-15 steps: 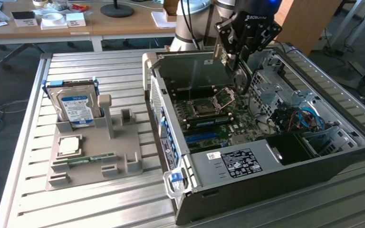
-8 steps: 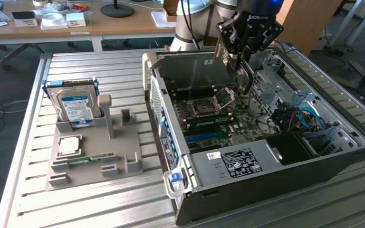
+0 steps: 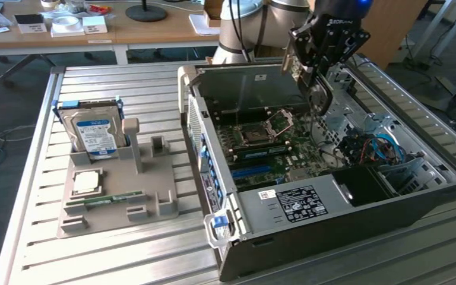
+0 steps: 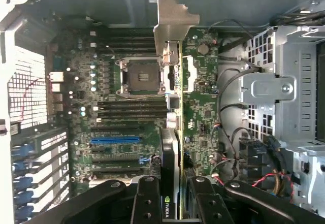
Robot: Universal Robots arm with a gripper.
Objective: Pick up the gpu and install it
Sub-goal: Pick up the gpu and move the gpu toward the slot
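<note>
Above the open case: I have the gpu held edge-on over the motherboard, not yet seated.
Jaws: narrowed onto the gpu's flat faces, at the end away from its metal bracket.
Handling: I judge it light, stiff and thin, and fragile at its components and contact edge.
Grip point: black cooler shroud, clear of the contacts.
</note>
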